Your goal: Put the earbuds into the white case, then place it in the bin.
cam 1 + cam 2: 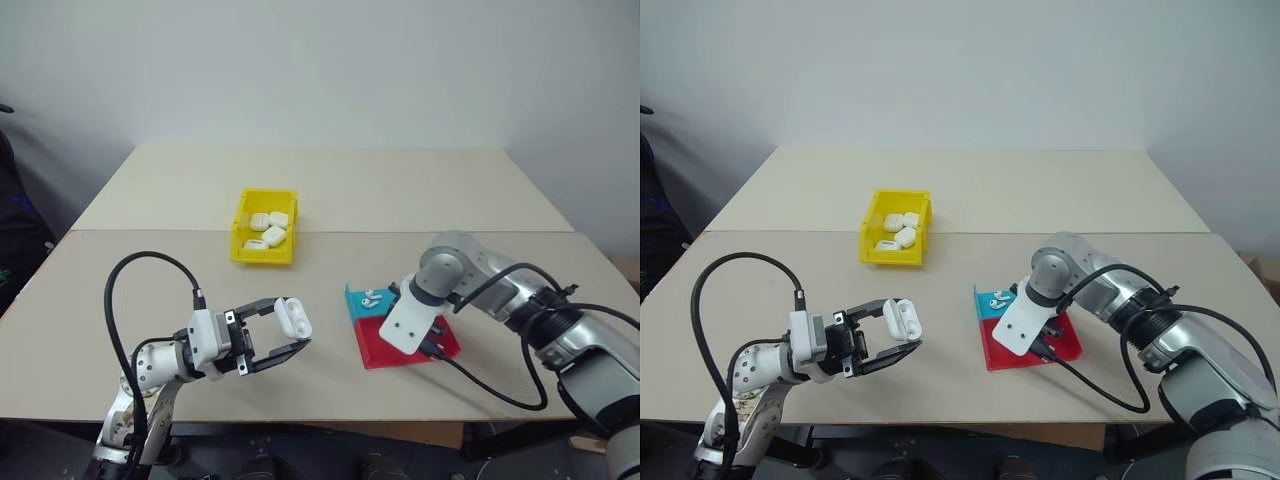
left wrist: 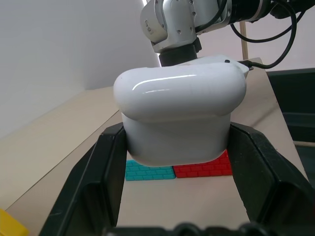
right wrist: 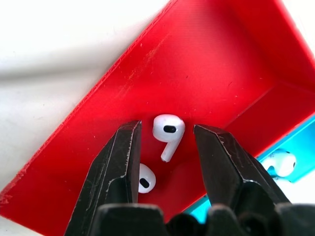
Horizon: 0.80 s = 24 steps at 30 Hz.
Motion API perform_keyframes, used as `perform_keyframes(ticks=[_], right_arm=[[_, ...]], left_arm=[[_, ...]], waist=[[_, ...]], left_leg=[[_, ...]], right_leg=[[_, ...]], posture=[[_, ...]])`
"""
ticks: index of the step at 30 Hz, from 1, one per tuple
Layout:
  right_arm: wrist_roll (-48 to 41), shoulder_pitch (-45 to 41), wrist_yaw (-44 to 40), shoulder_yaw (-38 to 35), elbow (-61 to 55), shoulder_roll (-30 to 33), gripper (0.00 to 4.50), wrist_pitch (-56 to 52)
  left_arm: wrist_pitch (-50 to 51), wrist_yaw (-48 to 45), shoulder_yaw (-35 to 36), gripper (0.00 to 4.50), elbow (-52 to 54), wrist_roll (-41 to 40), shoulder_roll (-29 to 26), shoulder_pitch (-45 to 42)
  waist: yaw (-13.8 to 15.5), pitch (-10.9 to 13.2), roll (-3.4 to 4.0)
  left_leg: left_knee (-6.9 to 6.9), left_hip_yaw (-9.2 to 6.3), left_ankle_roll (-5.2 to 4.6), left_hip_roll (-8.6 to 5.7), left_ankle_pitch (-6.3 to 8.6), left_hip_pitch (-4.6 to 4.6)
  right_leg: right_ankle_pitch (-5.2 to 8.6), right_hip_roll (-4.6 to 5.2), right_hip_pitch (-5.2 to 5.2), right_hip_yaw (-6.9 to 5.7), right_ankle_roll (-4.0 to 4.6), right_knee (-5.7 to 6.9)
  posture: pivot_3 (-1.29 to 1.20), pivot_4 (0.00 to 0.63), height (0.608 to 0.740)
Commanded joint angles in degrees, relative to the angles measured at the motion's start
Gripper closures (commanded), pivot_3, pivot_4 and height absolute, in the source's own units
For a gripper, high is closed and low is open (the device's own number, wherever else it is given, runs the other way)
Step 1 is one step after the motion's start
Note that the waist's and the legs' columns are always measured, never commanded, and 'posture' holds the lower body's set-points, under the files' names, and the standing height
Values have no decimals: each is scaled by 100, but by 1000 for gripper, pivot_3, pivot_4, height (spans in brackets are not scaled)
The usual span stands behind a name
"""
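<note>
white case (image 1: 293,318): glossy, rounded, with its lid open, clamped between the two black fingers of the left gripper (image 1: 288,331) and held clear above the near part of the beige table (image 1: 420,190), left of the tray.

head views. bin (image 1: 241,238): bright yellow, upright walls, standing towards the middle of the table beyond the held case; several white cases (image 1: 268,229) lie inside it. tray (image 1: 405,350): shallow, one part red and one part blue, on the table right of the left gripper. two earbuds rest in the blue part. right gripper (image 1: 1040,335): pointing steeply down into the red part of the tray, its fingers largely hidden behind a white wrist plate (image 1: 411,321). black cables (image 1: 130,300) loop from both arms.

left wrist view. the white case (image 2: 179,118) sits between the two black fingers (image 2: 106,172), pressed on both sides. beyond it lie the blue and red tray edges (image 2: 197,170) and the right arm (image 2: 177,24).

right wrist view. earbuds: one (image 3: 168,133) lies in the red compartment (image 3: 197,64) directly between the half-open fingers (image 3: 224,162) of the right gripper (image 3: 165,135), neither finger touching it; a second (image 3: 145,178) lies just beside it, close against one finger; a third (image 3: 281,163) lies in the blue compartment (image 3: 302,147) past the dividing wall.
</note>
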<state>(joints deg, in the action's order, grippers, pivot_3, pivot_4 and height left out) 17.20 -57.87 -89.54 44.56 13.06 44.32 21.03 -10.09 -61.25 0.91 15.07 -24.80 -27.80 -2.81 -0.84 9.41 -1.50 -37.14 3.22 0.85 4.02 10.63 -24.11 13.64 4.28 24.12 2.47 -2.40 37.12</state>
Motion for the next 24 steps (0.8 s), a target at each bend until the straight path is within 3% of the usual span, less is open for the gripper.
perform_keyframes(ticks=[1,22,24], right_arm=[[43,-136,-296,-143,-18,-24,2389,129],[119,-118,-295,-190,78,-82,2389,218],[86,-106,-296,-174,49,-52,2779,226]], left_arm=[[-160,38,14,1733,222,-21,-45,21],[-137,45,18,1733,225,-1,-149,37],[-141,46,20,1733,224,5,-155,41]], waist=[[3,0,0],[0,0,0],[0,0,0]], left_leg=[[1,0,0,0,0,0],[2,1,0,1,0,1],[2,1,0,1,0,1]], right_leg=[[0,0,0,0,0,0],[0,0,0,0,1,0],[0,0,0,0,1,0]], posture=[[0,150,740],[0,150,740],[0,150,740]])
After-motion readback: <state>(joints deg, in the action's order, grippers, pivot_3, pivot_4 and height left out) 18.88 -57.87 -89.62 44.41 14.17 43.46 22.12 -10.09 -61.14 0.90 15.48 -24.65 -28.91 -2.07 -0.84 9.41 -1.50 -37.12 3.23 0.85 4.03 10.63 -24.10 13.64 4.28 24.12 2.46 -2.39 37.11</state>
